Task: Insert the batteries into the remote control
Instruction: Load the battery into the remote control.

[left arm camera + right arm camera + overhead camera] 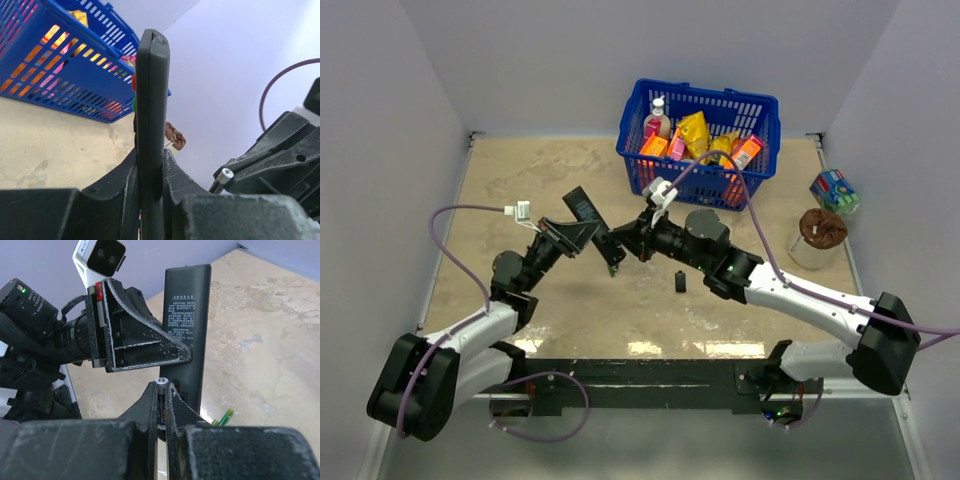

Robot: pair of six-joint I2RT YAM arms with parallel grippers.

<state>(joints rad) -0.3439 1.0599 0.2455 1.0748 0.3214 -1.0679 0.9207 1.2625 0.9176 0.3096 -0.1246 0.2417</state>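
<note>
While remote stands clamped, battery between fingers

Reaches inward from both bases, wrists meeting at mid-field. Bends the left arm sharply at the elbow and tilts its wrist upward. Clamps the left gripper tight on the remote control, edge-on between both fingers. Stretches the right arm high and long to the left, pinching a battery in the right gripper, its fingers nearly together, just beside the left one.
</note>
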